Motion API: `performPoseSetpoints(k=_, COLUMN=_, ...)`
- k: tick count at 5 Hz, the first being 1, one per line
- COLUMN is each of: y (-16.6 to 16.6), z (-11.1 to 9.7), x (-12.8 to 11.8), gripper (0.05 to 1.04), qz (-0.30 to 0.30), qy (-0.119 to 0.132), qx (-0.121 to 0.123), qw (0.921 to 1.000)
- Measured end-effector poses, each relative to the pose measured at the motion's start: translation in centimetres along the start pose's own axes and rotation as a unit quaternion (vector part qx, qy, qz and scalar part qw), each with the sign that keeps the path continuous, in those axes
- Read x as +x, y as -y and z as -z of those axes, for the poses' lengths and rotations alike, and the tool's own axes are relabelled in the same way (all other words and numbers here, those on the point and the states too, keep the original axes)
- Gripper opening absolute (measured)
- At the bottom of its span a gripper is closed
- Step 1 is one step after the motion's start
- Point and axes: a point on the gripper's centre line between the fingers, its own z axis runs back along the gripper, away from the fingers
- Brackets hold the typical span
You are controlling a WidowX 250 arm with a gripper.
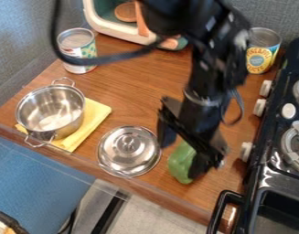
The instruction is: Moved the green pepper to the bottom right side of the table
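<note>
I find the scene moderately bright, under soft, diffuse light; I cannot determine its source. The wooden table [136,68] carries a faint, pale sheen. Glare is recorded on bare metal: white highlights on the steel lid [128,151], and bright patches mixed with dark reflections inside the pot [50,109]. The glossy black stove [270,151] returns small glints along its edges. I log soft shading beside the pot, on the yellow cloth [93,121]. The arm [216,45] reads very dark, surface detail largely lost in black, its outline smeared. Print on the right-hand can [260,57] is soft at its edges.
</note>
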Motion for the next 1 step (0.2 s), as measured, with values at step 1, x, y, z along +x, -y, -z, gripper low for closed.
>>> performPoseSetpoints(k=1, y=-1.03, z=-3.34, x=-0.89, gripper=1.002, qz=-0.035, qy=0.018, qx=-0.005, qw=0.9992)
